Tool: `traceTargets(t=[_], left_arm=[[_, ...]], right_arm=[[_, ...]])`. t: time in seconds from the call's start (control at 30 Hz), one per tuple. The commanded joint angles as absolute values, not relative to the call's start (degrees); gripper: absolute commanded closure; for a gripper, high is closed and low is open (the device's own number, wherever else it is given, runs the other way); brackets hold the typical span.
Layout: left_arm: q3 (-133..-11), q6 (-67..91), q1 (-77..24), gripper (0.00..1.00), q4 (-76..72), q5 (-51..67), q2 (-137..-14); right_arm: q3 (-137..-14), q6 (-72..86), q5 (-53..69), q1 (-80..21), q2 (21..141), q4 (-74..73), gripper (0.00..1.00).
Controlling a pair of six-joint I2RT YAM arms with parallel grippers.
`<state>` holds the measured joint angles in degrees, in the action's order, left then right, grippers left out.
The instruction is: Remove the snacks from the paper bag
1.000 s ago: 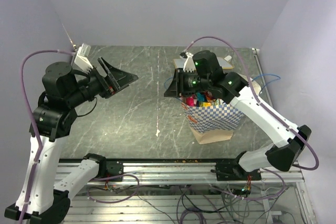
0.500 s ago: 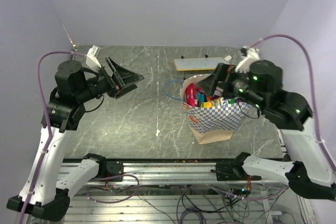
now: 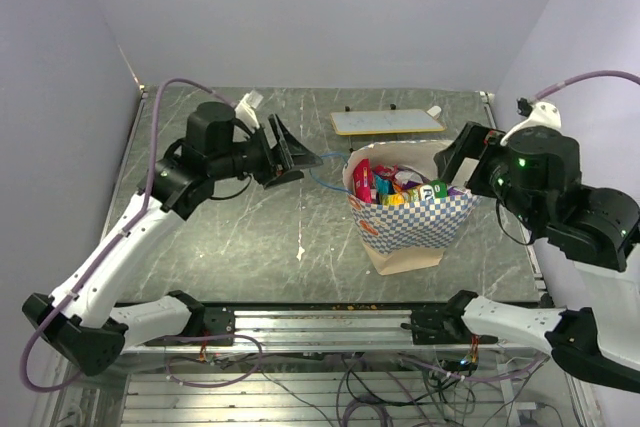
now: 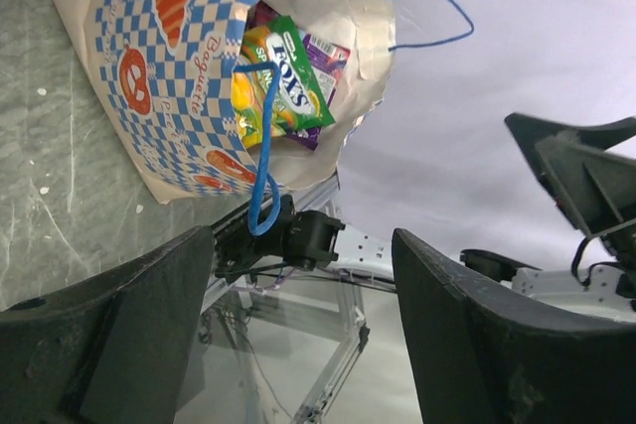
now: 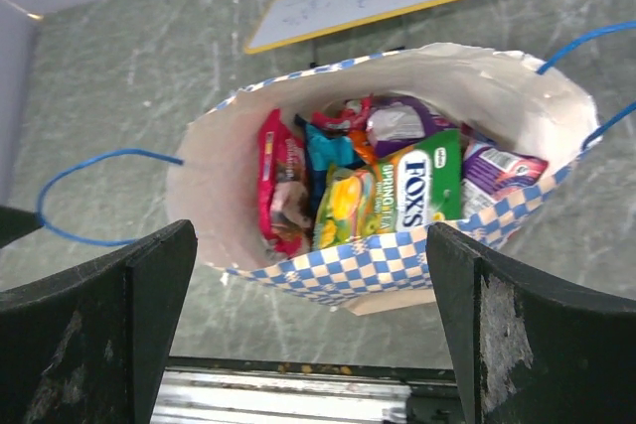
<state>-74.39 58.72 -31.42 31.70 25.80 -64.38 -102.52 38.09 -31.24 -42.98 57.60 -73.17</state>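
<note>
One green-grey marbled table (image 3: 250, 237) carries the scene, with two arms reaching in from its near edge. One paper bag (image 3: 415, 222), blue-and-white checkered, stands upright right of centre with its mouth open. One flat cream board (image 3: 388, 122) on black feet lies behind it near the far edge, apart from the bag.

The left end effector (image 3: 300, 162) hangs at the bag's left side, fingers spread and empty, close by one of the bag's two blue cord handles (image 3: 325, 172); whether they touch cannot be told. The right end effector (image 3: 470, 155) is poised above the bag's right rim, its fingers wide apart and empty.

All the snacks (image 5: 358, 166) are inside the bag. At least six packets show: a red-pink packet (image 5: 273, 186), a green-yellow packet (image 5: 402, 196), two purple, one teal-blue and a sliver of orange.
</note>
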Motion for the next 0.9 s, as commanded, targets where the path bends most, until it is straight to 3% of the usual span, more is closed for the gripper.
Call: traceTargets(t=[0.0, 0.13, 0.4, 0.6, 0.7, 0.87], left_arm=[[-71.75, 59.36, -35.69, 0.18, 27.47, 20.99, -65.61], [-69.68, 62.59, -38.35, 0.26, 20.89, 22.40, -68.36], [-74.05, 60.64, -40.17, 0.40, 22.65, 21.31, -74.24], [-74.67, 60.89, -40.16, 0.73, 21.93, 21.77, -75.91], [-77.74, 58.64, -39.71, 0.92, 25.79, 20.73, -77.21], [-81.34, 57.40, -36.01, 0.93, 30.36, 20.66, -78.49]], right_arm=[[-105.63, 35.57, -36.85, -42.98, 61.19, -78.84, 0.00], [-106.06, 33.34, -37.29, -42.98, 64.20, -78.01, 0.00], [-107.92, 25.10, -40.38, -40.97, 74.18, -76.54, 0.00], [-103.38, 16.88, -23.70, -19.55, 74.56, -66.91, 0.00], [-102.81, 16.82, -21.73, -16.33, 74.08, -66.05, 0.00], [-102.94, 15.91, -35.11, -14.47, 74.02, -68.46, 0.00]])
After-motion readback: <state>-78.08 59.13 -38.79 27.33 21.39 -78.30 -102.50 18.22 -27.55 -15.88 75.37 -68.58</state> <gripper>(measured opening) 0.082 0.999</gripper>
